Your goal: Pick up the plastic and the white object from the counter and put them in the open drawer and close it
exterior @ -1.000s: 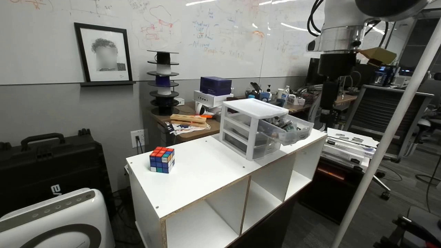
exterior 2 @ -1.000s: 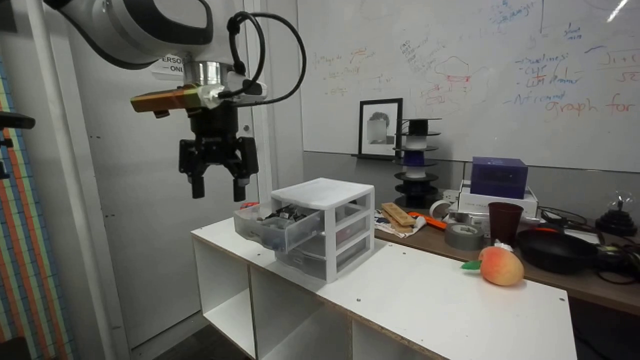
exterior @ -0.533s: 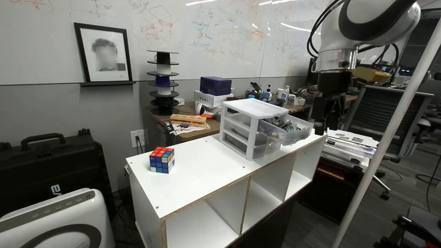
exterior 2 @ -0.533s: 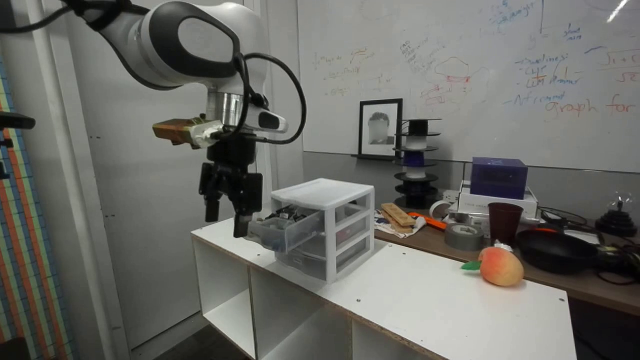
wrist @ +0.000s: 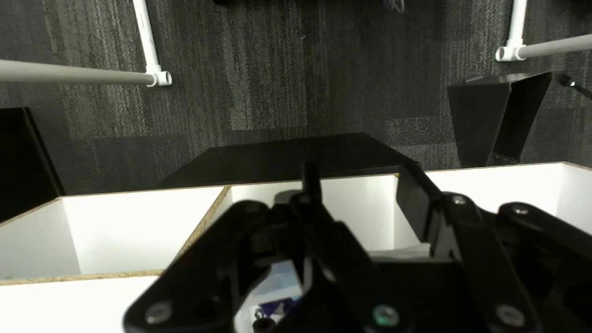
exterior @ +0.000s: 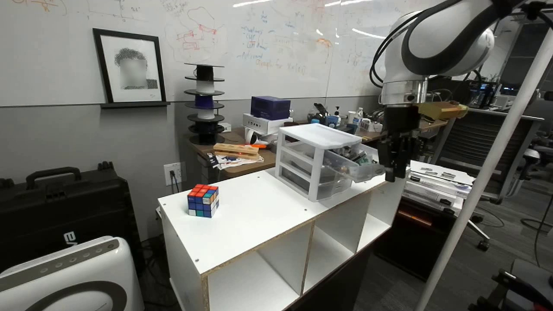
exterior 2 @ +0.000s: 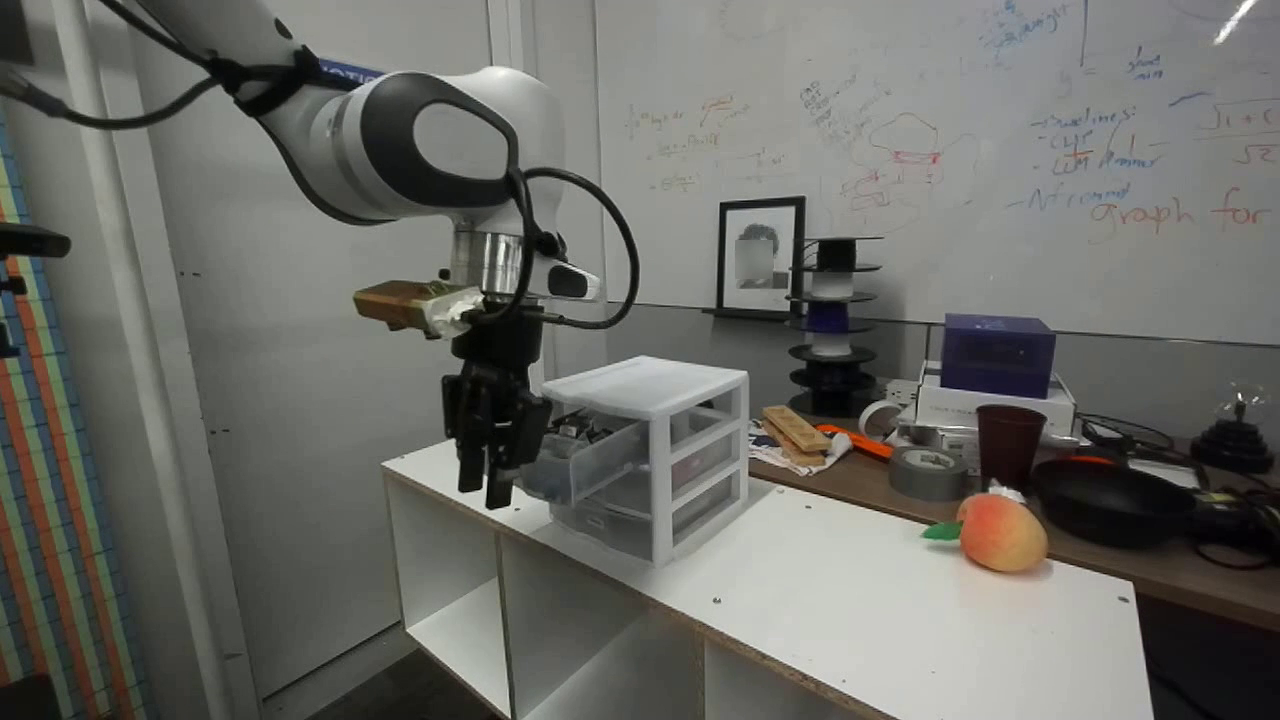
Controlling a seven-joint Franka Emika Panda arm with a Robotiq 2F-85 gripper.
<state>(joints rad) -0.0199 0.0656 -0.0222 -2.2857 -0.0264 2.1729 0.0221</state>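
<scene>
One open drawer (exterior 2: 605,460) juts from the drawer unit (exterior 2: 657,385) toward the bench (exterior 2: 830,620) edge; I have my pincer (exterior 2: 486,483) just before that drawer, fingers (wrist: 412,199) parted; one cube (exterior: 202,200), one peach (exterior 2: 1003,534) sit well clear.

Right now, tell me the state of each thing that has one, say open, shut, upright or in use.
Top drawer, pulled open
Lower drawers, shut
Tool, open, holding nothing
Cube, scrambled
Cup, upright
Pan, open side up
Grey tape, lying flat
Bottle, upright
Spools, stacked
Picture, upright
Wall socket, in use
</scene>
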